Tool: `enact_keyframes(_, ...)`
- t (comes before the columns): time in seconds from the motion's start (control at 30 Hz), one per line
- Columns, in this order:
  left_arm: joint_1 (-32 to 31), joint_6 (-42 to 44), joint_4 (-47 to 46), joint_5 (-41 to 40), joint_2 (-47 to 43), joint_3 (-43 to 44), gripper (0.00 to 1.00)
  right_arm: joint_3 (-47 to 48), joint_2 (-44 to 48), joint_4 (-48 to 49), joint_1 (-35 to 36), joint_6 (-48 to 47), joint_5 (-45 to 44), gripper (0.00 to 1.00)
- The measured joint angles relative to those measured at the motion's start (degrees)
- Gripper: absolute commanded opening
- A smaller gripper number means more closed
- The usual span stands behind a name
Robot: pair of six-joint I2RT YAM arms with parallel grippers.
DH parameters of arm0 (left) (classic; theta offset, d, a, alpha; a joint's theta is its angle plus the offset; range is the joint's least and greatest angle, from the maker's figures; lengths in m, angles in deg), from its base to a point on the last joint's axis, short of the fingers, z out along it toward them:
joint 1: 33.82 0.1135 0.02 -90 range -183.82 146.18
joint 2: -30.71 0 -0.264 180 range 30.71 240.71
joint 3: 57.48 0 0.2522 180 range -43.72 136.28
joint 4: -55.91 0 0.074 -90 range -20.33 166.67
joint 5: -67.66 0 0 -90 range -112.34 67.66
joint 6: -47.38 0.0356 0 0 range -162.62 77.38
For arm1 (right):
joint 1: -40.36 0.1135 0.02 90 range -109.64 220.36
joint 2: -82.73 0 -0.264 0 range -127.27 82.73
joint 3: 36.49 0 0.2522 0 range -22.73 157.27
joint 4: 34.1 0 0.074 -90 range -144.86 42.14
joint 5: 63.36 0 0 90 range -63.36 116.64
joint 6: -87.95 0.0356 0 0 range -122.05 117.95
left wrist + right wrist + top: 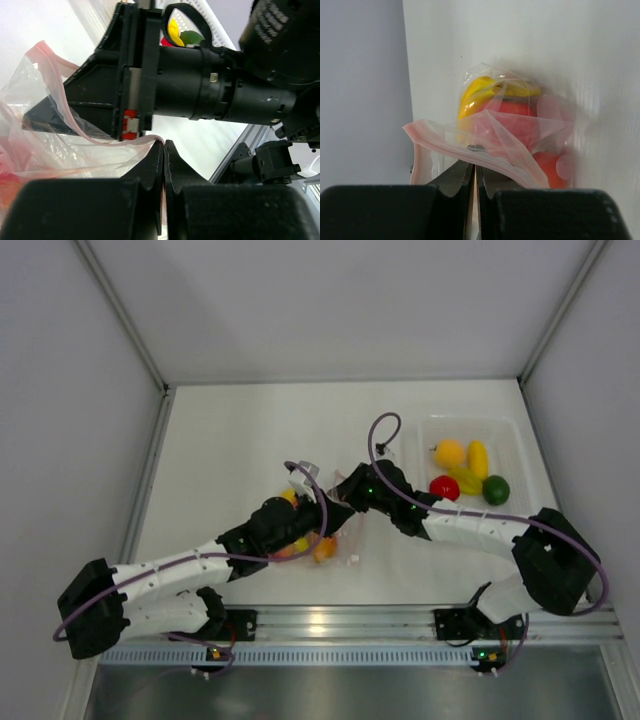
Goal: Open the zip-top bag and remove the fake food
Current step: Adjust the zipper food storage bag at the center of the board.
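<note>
Judging left to right, found the left tool [164, 142] pinched shut on one lip of the zip-top bag [40, 100] at the middle of the counter [250, 430], the right tool [475, 162] clamped on the other lip, mouth seemingly parted, fake food [480, 97] inside not yet removed.

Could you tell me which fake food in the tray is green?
The lime in the near-right corner of the tray; others are red, yellow or orange.
</note>
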Motion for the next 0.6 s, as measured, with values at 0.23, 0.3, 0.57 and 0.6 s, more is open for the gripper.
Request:
enact_keyframes(0.23,-0.02,-0.02,3.63,-4.92,-0.07,1.60,0.00,2.67,-4.98,-3.48,1.62,-4.52,-0.98,0.00)
enact_keyframes(0.3,-0.07,0.00,5.35,-6.95,-0.13,2.93,0.00,2.78,-5.40,-6.01,2.78,-6.45,-2.43,0.00)
enact_keyframes(0.57,-0.07,0.28,9.20,-15.06,-2.25,5.55,0.00,1.14,-3.54,-12.02,5.20,-10.80,-9.22,0.00)
enact_keyframes(0.6,-0.07,0.35,9.40,-15.54,-2.32,5.66,0.00,0.42,-2.78,-12.52,5.20,-10.99,-9.97,0.00)
